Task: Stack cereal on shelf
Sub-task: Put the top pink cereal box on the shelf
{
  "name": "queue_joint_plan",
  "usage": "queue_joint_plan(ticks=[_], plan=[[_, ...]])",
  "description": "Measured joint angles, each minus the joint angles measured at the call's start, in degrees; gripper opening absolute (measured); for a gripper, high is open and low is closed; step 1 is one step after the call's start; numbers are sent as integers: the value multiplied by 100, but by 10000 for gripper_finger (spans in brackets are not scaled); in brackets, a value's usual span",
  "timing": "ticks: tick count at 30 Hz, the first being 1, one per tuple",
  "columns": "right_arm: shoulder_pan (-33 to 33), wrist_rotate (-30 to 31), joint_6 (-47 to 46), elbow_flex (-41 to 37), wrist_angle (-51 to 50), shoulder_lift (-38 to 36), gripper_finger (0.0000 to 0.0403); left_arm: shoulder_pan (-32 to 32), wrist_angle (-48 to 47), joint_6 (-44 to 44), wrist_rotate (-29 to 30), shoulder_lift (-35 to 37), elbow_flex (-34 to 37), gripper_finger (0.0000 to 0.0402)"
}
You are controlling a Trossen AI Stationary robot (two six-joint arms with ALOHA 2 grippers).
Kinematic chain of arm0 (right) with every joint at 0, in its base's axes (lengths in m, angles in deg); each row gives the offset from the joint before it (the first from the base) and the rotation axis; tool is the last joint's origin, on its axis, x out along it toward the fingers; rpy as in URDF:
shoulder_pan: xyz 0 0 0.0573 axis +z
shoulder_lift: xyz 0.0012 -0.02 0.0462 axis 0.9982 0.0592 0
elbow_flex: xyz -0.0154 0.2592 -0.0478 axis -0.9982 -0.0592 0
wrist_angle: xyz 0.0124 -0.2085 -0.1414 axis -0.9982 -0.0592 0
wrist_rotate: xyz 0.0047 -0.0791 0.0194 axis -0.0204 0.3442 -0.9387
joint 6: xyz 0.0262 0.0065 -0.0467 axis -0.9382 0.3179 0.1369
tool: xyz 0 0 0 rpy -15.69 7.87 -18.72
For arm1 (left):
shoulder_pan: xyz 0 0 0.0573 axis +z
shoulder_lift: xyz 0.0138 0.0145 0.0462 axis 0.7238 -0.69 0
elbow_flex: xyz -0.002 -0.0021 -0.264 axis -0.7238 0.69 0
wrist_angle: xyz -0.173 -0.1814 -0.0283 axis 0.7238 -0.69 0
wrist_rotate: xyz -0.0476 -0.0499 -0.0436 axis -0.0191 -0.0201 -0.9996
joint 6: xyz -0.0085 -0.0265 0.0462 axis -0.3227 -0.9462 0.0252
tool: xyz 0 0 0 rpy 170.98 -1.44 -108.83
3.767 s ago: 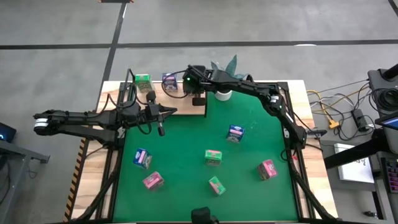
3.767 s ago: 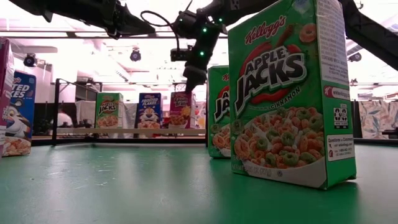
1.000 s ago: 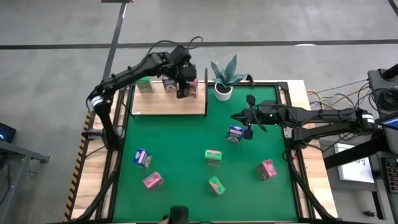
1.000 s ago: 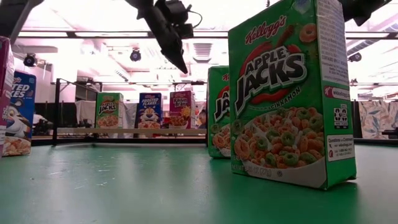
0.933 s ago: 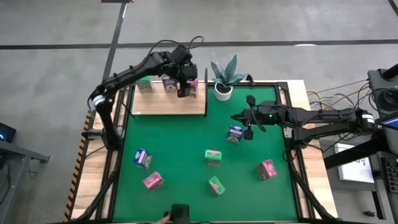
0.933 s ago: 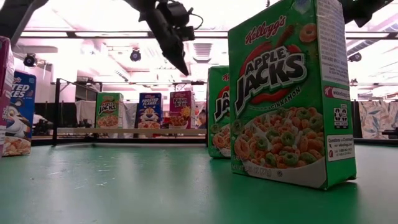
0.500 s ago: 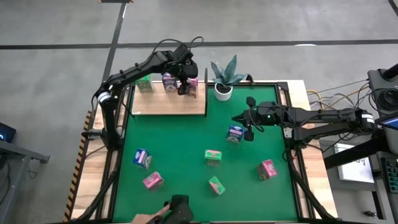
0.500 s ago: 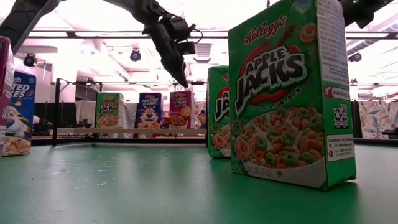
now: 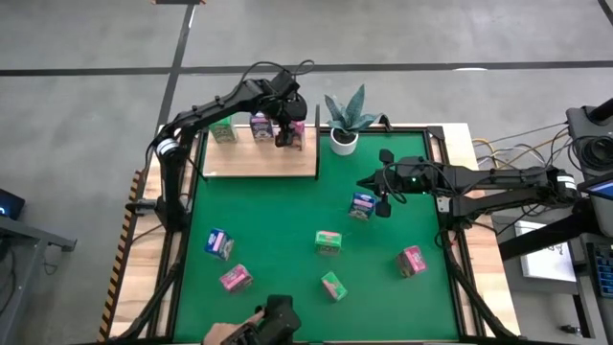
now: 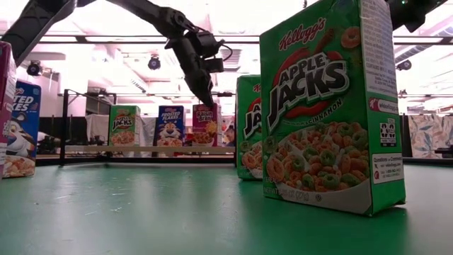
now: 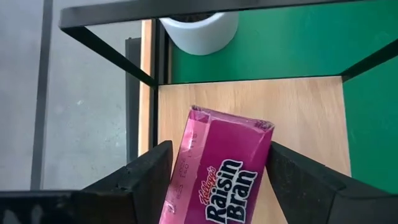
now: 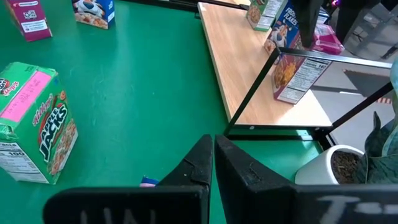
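The shelf [image 9: 259, 158] lies at the table's far left. Three cereal cartons stand on it in a row: green [image 9: 220, 129], blue [image 9: 259, 125] and pink [image 9: 299, 136]. My left gripper [image 11: 220, 147] hangs open just above the pink carton [image 11: 224, 162], one finger on either side of it. In the low view its tips [image 10: 207, 101] stand just over the carton's top [image 10: 205, 108]. My right gripper [image 12: 213, 152] is shut and holds nothing; it hangs over the table's right half beside a loose blue carton [image 9: 362, 204].
Several loose cartons stand on the green table: blue [image 9: 218, 242], blue, pink [image 9: 235, 278], green [image 9: 329, 242], green [image 9: 333, 285], pink [image 9: 412, 260]. A white plant pot [image 9: 343, 142] stands right of the shelf's black posts [image 11: 106, 46]. A person's hand [image 9: 235, 333] shows at the near edge.
My left gripper has come down toward the pink carton on the shelf, which has kept its place. A person's hand has come into view at the table's near edge.
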Motion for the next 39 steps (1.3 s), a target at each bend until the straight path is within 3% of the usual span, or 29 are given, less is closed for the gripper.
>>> queue_joint_plan(ticks=[13,20,39], plan=[[0,2,14,0,0,0,9,7,125,-7,32,0,2,158],[0,4,55,0,4,0,9,13,771,-388,45,2,2,155],[0,7,104,7,31,0,9,306,731,-796,97,7,2,155]])
